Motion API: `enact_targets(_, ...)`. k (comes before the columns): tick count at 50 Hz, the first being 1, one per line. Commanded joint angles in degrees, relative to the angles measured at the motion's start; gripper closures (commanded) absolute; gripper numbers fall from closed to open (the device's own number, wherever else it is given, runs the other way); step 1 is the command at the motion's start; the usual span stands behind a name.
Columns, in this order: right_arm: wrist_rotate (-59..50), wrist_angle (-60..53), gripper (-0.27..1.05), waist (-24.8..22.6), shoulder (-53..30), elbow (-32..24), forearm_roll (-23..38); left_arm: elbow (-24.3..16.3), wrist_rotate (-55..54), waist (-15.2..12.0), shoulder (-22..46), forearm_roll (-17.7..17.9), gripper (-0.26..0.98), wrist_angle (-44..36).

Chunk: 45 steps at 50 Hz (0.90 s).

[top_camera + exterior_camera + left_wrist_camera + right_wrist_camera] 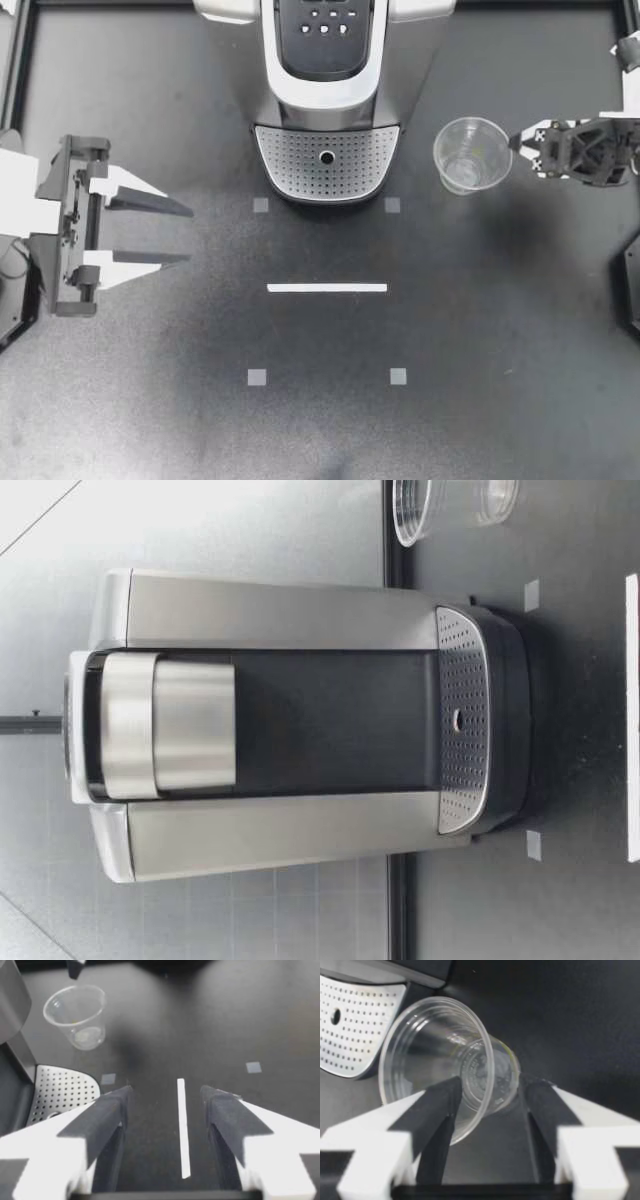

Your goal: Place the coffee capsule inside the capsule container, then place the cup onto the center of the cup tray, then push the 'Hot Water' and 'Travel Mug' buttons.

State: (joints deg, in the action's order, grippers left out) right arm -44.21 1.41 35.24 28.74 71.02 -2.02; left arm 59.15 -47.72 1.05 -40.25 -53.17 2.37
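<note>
A clear plastic cup (472, 154) stands upright on the table, just right of the coffee machine (327, 60). The perforated cup tray (327, 165) at the machine's foot is bare. My right gripper (517, 147) sits at the cup's right side and is open. In the right wrist view the cup (445, 1055) lies between and just ahead of the spread fingers (440, 1105), and I see no squeeze on it. My left gripper (190, 234) hangs open over the table's left side with nothing in it. The buttons (325, 22) show on the machine's top. No capsule is visible.
A white tape line (327, 288) and small grey square markers (257, 377) lie on the black table in front of the machine. In the low view the machine (300, 730) fills the middle, with the cup (455, 505) beside it.
</note>
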Motion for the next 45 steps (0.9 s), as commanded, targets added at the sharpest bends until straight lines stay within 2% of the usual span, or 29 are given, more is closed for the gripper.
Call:
enact_targets(1, 0.1, -0.4, 0.24, 0.3, -0.4, -1.3, 0.1, -0.5, -0.1, -0.3, -0.3, 0.1, 0.25, -0.3)
enact_targets(31, 0.2, -0.4, 0.25, -1.2, -4.9, -3.0, 0.3, -0.3, -0.1, -0.3, -0.3, 0.3, 0.25, -0.3)
enact_targets(35, 0.2, -0.2, 0.27, -1.2, -5.4, -3.1, 0.2, 0.0, -0.1, -0.3, -0.4, 0.3, 0.25, -0.3)
enact_targets(45, 0.2, 0.6, 0.44, -1.3, -5.4, -3.3, 0.3, 0.1, -0.1, -0.3, -0.5, 0.3, 0.25, -0.3)
